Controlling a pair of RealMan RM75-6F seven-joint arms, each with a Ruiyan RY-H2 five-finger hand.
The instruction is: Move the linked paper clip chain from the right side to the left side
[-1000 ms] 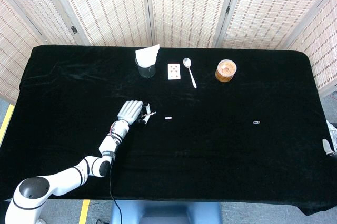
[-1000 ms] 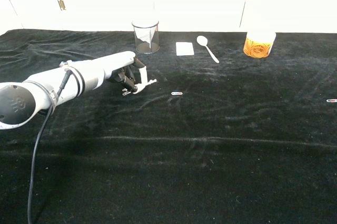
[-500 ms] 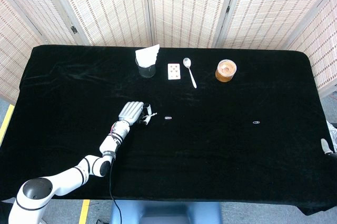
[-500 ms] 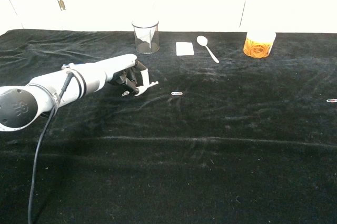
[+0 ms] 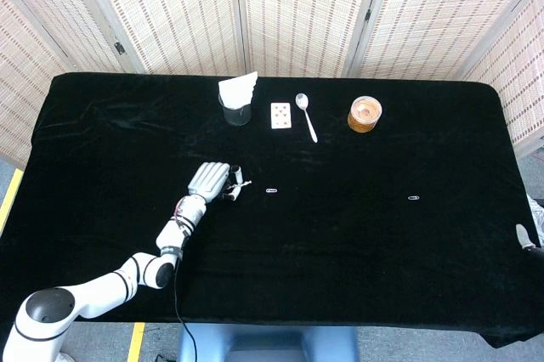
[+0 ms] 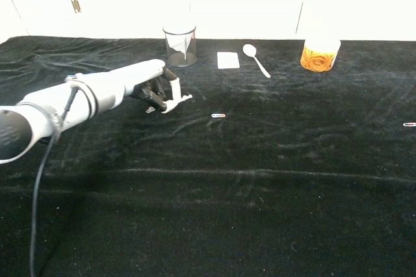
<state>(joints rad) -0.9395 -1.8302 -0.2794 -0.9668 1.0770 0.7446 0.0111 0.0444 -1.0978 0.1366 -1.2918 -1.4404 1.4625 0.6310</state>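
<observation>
My left hand (image 5: 212, 181) hovers low over the black table (image 5: 357, 251), left of centre; in the chest view the left hand (image 6: 159, 92) has its fingers curled in. A small silvery piece of the paper clip chain (image 6: 150, 109) dangles beneath those fingers, so the hand pinches it. One short clip piece (image 5: 272, 189) lies on the cloth just right of the hand, also seen as the clip piece (image 6: 218, 116). Another clip (image 5: 414, 198) lies far to the right. Only a grey sliver of my right hand (image 5: 526, 236) shows at the right edge.
Along the back stand a black mesh cup with white paper (image 5: 236, 100), a playing card (image 5: 280, 115), a white spoon (image 5: 305, 115) and a jar of orange rubber bands (image 5: 365, 113). Folding screens stand behind the table.
My left hand has stayed almost in place, and the dangling clip piece with it. The clips on the cloth have not moved.
</observation>
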